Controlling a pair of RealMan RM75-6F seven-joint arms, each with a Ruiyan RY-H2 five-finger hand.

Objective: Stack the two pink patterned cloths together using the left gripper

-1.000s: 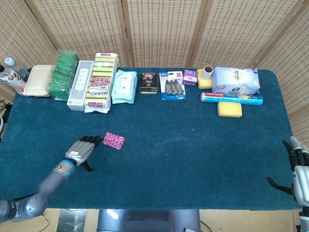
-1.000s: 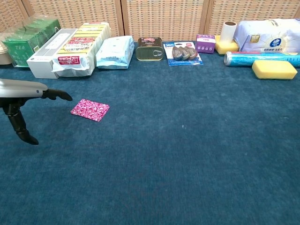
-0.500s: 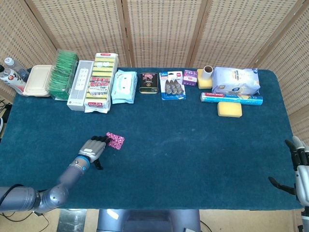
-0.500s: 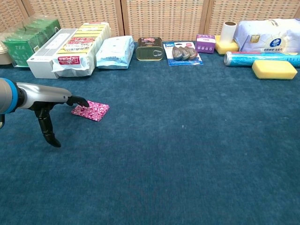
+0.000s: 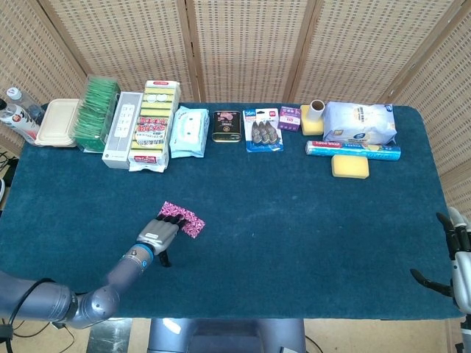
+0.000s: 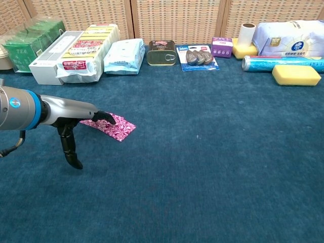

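Note:
A pink patterned cloth [image 5: 191, 223] [image 6: 119, 130] lies flat on the blue table [image 5: 294, 220], left of centre. It shows as one elongated patch; I cannot tell whether one or two layers lie there. My left hand [image 5: 160, 234] [image 6: 76, 114] reaches in from the left, its fingertips [image 6: 105, 118] resting on the cloth's left part with the thumb hanging down apart from them. My right hand [image 5: 458, 271] sits at the table's near right corner, fingers apart and holding nothing; it is out of the chest view.
Along the back edge stand green tea boxes [image 5: 96, 110], a white box [image 5: 121, 129], a sponge pack [image 5: 153, 125], wipes [image 5: 188, 132], a can [image 5: 227, 126], a blister pack [image 5: 263, 131], a wrap roll [image 5: 353, 151], a yellow sponge [image 5: 349, 166] and a white bag [image 5: 359, 123].
My left hand reached right onto the cloth. The cloth has slid right and toward the table's front, and now looks longer. The right hand barely moved.

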